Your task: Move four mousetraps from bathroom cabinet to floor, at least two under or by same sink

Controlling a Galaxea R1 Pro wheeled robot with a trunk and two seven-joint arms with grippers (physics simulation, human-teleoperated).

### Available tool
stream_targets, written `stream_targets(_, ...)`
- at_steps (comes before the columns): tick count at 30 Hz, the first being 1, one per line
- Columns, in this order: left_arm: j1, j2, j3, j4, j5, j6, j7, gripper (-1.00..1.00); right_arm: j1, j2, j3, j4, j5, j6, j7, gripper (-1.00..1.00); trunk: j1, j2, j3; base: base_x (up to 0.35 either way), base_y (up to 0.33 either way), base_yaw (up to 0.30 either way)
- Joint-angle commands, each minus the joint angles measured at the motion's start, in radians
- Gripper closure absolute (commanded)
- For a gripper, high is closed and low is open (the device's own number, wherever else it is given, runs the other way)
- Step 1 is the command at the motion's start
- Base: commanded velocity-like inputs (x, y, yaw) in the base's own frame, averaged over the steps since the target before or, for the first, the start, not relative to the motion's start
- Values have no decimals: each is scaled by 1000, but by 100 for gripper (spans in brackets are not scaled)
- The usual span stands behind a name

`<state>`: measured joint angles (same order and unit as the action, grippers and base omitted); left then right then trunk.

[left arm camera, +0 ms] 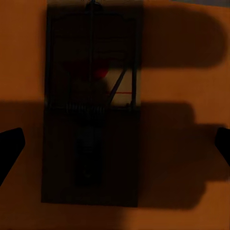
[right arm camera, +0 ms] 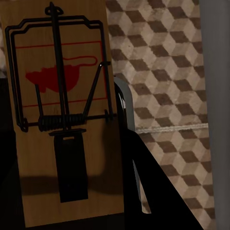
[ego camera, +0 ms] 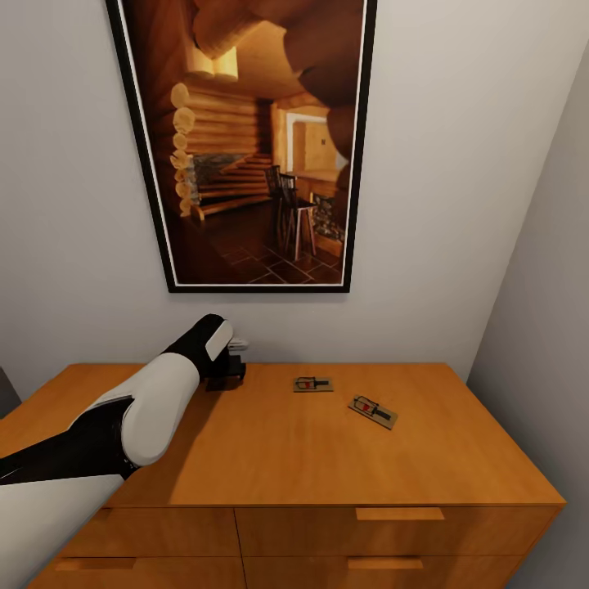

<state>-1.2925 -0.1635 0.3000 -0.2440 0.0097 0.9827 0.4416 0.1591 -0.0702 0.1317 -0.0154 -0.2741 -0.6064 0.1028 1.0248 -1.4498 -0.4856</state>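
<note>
Orange-brown wood takes up most of the head view: the flat top of the cabinet [ego camera: 270, 458], shoved into a corner of plain grey walls with a big black-framed picture [ego camera: 245, 143] of a log-cabin interior hanging right above it.

Starting at the fingers: in the left wrist view the two dark fingertips [left arm camera: 10, 146] of the left gripper [left arm camera: 115, 143] sit at opposite edges of the picture, spread wide apart and clearly released. Between them, lying flat on the cabinet top in heavy shadow, is a mousetrap [left arm camera: 91, 110], with its red bait patch just about visible. Can't say if the tips touch the wood or hang just over it. In the head view that same arm [ego camera: 155, 401] reaches across the left side of the cabinet top toward the back wall, its black wrist end hiding whatever is under it.

Right side: the right gripper [right arm camera: 72, 143] is grasping another mousetrap [right arm camera: 62, 120]. One black finger [right arm camera: 129, 158] runs along the board's edge and the board stands close up in front of the camera, spring bar and red mouse print facing it. Behind that board is the bathroom floor [right arm camera: 167, 72], cube-pattern tiles with a pale grout line.

Further out on the cabinet top, two more traps lie flat: one near the middle [ego camera: 313, 384], one just right of it and turned at an angle [ego camera: 373, 411]. They're close but not touching. Slot handles of the drawers [ego camera: 400, 514] show along the front.
</note>
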Motion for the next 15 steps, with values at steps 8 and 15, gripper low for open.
stream_targets(8, 0, -1, 4, 39, -7, 4, 5, -100, 0, 0, 7, -1, -14, -1, 7, 100, 0, 0, -1, 0, 0, 0)
stream_targets(15, 0, -1, 4, 40, -7, 4, 5, -100, 0, 0, 7, -1, -14, -1, 7, 100, 0, 0, -1, 0, 0, 0)
